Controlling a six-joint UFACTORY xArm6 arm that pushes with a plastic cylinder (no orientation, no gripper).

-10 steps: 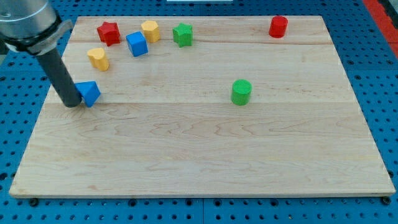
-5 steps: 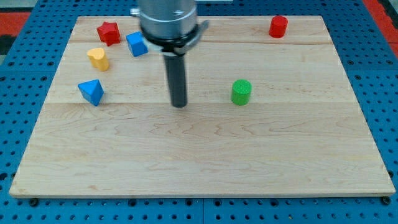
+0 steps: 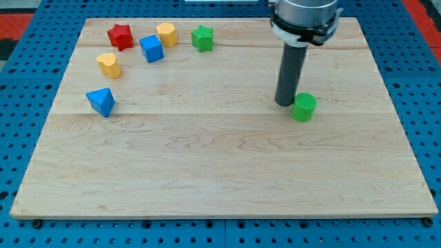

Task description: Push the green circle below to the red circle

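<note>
The green circle (image 3: 304, 107) stands right of the board's centre. My tip (image 3: 285, 103) rests on the board against the green circle's left side. The rod and arm rise from there to the view's top and hide the red circle, which does not show in this frame.
At the top left lie a red star (image 3: 120, 36), a blue cube (image 3: 151, 48), a yellow block (image 3: 166, 33) and a green star (image 3: 202, 38). Another yellow block (image 3: 108, 65) and a blue triangle (image 3: 101, 101) sit lower left. The wooden board (image 3: 220, 172) has blue pegboard around it.
My tip has swept from beside the blue triangle at the left across the board to the right. It has reached the green circle and shifted it rightward and slightly down.
</note>
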